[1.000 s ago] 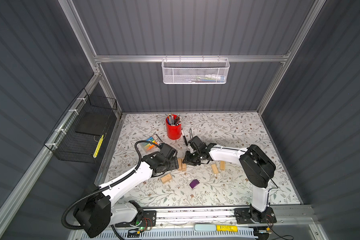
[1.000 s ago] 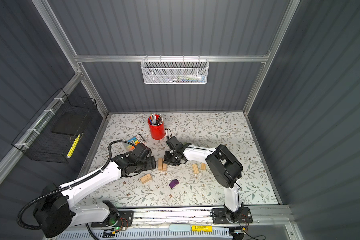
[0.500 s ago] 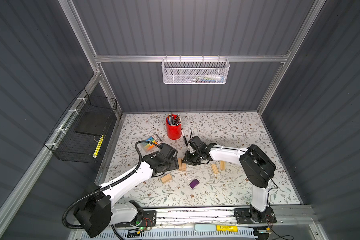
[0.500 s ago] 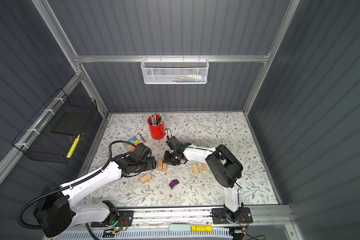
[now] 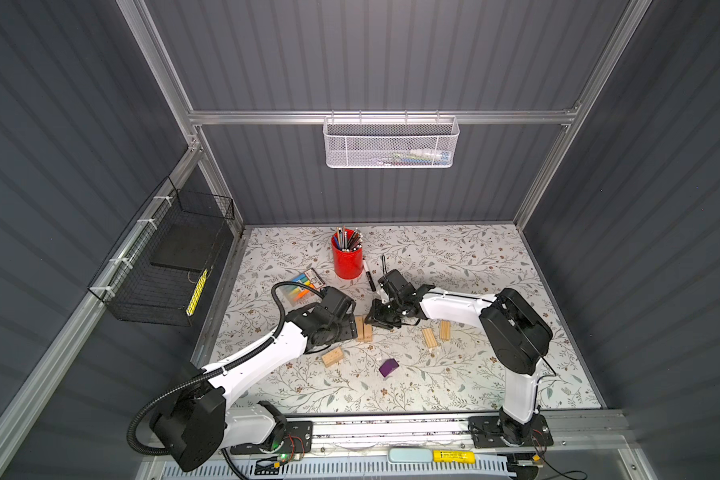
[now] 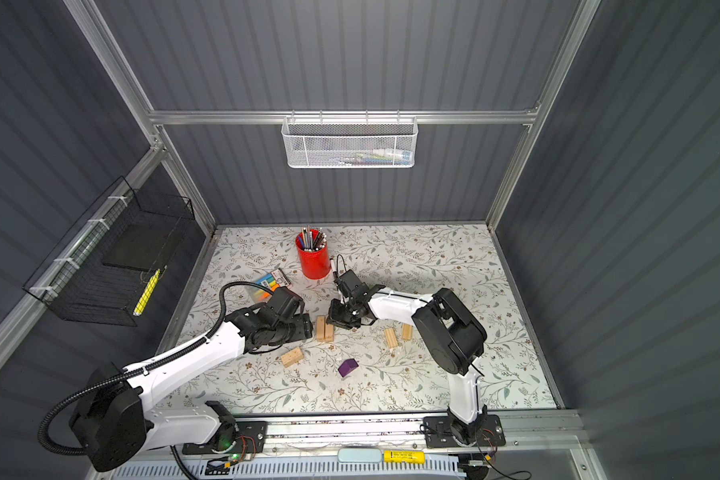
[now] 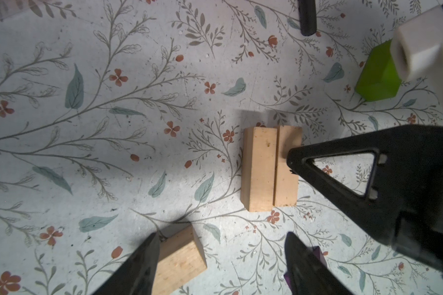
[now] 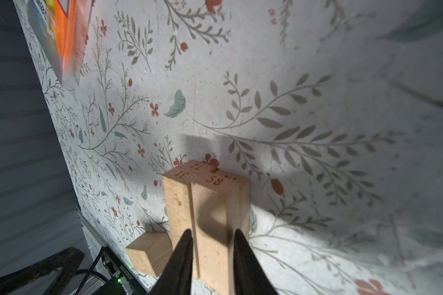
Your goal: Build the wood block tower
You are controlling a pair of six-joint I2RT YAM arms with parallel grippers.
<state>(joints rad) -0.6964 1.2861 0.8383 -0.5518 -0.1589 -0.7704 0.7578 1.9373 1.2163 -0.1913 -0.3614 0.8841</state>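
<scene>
Over the mat (image 5: 474,257), I see my left gripper (image 7: 221,235) wide open and empty, hanging by a loose block (image 7: 184,255). My right gripper (image 8: 212,231) is pinched narrow on block 58 (image 8: 210,204), half of the side-by-side pair (image 5: 363,328) at mid-frame in both top views. The purple block (image 5: 388,368) lies just below.

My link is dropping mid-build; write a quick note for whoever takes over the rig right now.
Left gripper: open, empty, above a loose block.
Right gripper: closed on a wood block lying against a second block.
Lying loose: three spare blocks, purple block; green block partly hidden by the right arm.
Done: base pair side by side; second layer stacked on it.
Left: release, then stack the other blocks on top.
</scene>
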